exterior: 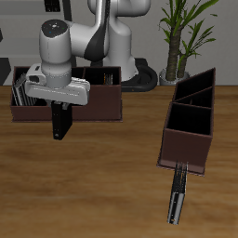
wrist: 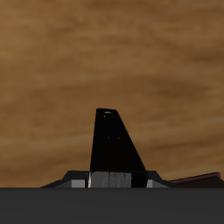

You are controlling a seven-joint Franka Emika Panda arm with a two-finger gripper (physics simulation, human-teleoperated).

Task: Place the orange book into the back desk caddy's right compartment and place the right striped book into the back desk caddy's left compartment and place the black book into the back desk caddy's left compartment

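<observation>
Black book (exterior: 61,121) hangs upright from the hand (exterior: 61,104), clamped at its upper end between the fingers, its lower end clear of the table (exterior: 102,177) and just in front of the back desk caddy (exterior: 93,108). In the wrist view the black book (wrist: 114,149) runs straight away from the hand (wrist: 114,181) as a dark tapering slab, with only bare wood grain beyond it and a dark brown caddy edge at the lower right. So the step in hand looks like the third one, carrying the black book to the back desk caddy's left compartment. The arm hides most of the caddy's interior, so I cannot tell which section is which from here, nor whether the orange book already sits inside; something pale and striped shows at the caddy's end section beside the arm (exterior: 19,91). The next move calls for lifting the book above the front wall, carrying it back over the narrow end section, lining its thin edge with the dividers, then lowering before letting go. Well apart, nearer the table's front edge, a second brown caddy (exterior: 191,116) with a slanted divider stands with a striped book (exterior: 177,193) standing upright at its near end.
</observation>
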